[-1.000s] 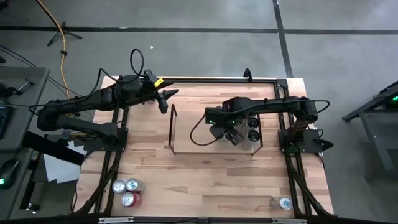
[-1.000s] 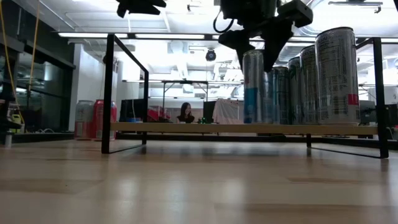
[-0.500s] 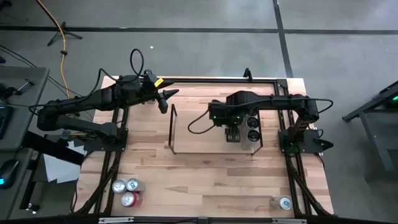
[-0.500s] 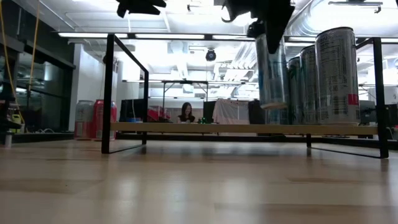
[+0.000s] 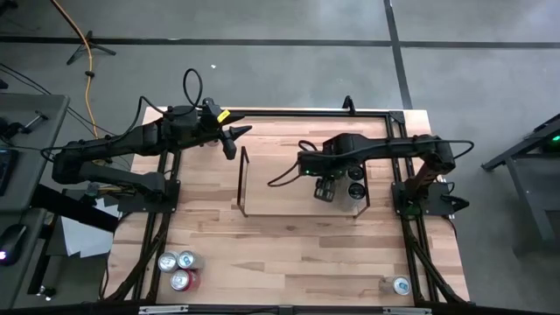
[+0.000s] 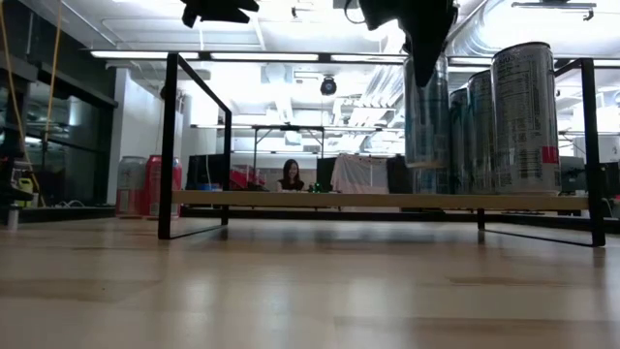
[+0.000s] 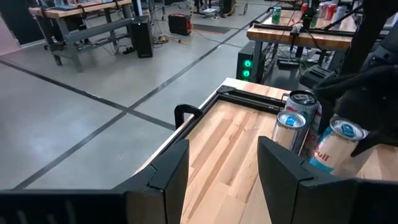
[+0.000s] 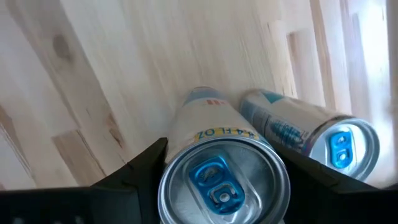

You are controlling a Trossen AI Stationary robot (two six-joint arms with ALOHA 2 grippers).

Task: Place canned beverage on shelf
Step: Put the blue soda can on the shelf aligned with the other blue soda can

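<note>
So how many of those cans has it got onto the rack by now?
At least four cans already stand at the shelf's right end. The right gripper holds another can over the shelf beside them. Three cans and a single can wait at the table's near edge. The left gripper idles, open.

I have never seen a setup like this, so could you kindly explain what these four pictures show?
Two dark robot arms work at a wooden table. One picture looks straight down, one looks level across the tabletop, and two come from cameras on the arms' wrists. The right gripper is shut on a can, holding it over a low black wire shelf beside at least four cans already standing there. The left gripper waits open near the table's far edge. More cans wait at the near edge: three on the left, one on the right.
</note>
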